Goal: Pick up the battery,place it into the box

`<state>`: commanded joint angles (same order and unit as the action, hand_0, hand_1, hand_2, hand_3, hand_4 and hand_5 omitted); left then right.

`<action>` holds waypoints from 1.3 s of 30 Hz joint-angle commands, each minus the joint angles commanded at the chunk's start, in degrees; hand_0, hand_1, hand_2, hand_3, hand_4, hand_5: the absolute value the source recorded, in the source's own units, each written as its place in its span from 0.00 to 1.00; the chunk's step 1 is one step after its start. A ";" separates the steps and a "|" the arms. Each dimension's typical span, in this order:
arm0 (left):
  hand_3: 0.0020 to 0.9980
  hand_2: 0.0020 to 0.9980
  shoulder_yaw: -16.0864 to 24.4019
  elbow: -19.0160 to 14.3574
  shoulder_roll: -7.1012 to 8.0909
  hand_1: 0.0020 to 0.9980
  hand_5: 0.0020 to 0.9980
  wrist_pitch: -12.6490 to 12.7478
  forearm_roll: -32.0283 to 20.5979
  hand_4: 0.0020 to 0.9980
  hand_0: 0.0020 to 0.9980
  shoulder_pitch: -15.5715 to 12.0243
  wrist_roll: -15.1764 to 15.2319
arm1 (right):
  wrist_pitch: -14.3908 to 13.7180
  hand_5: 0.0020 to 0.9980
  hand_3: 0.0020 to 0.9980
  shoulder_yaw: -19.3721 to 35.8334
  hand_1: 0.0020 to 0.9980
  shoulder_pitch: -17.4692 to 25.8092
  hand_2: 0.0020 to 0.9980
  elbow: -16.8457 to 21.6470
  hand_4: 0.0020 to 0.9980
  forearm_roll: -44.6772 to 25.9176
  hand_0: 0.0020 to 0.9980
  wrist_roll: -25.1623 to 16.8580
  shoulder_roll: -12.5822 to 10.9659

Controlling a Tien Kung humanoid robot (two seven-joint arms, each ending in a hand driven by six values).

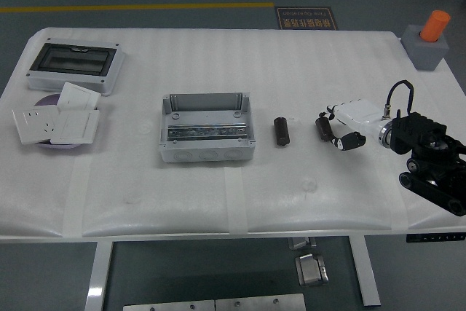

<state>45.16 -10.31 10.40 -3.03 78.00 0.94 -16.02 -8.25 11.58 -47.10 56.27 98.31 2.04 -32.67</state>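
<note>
A black cylindrical battery (281,132) lies on the white table, right of centre. An open grey box (207,128) with a metal rail inside stands just left of it. My right hand (336,131), white with black fingers, hovers to the right of the battery, a short gap away. Its fingers are around a second black battery. The right arm (429,151) comes in from the right edge. My left arm does not show.
A grey enclosure with a dark window (73,65) stands at the far left. White socket plates (57,122) lie on a purple disc in front of it. A grey block with an orange cylinder (429,40) stands at the far right corner.
</note>
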 joint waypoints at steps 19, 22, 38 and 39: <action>0.58 0.46 0.67 0.00 0.09 0.64 0.35 -0.75 0.82 0.49 0.63 0.17 0.18 | 0.69 0.30 0.90 -0.28 0.67 -0.63 0.79 -0.57 0.87 -0.08 0.70 -0.19 0.16; 0.58 0.46 0.68 0.00 0.10 0.64 0.35 -0.83 0.85 0.49 0.63 0.19 0.23 | 0.66 0.30 0.90 -0.32 0.67 -0.70 0.79 -0.68 0.87 -0.17 0.70 -0.22 0.24; 0.58 0.45 0.46 0.00 0.06 0.64 0.34 -1.02 0.62 0.45 0.63 0.44 0.62 | 0.11 0.34 0.89 -2.00 0.67 -2.01 0.80 -2.70 0.91 -1.61 0.70 -0.59 1.70; 0.58 0.45 0.53 0.00 0.07 0.64 0.34 -1.03 0.70 0.45 0.63 0.47 0.63 | 0.07 0.34 0.89 -2.35 0.67 -2.13 0.80 -2.97 0.91 -1.80 0.70 -0.61 1.89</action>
<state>45.69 -10.31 10.46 -4.06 78.70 1.41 -15.39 -8.18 9.23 -49.24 53.30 96.51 1.43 -30.77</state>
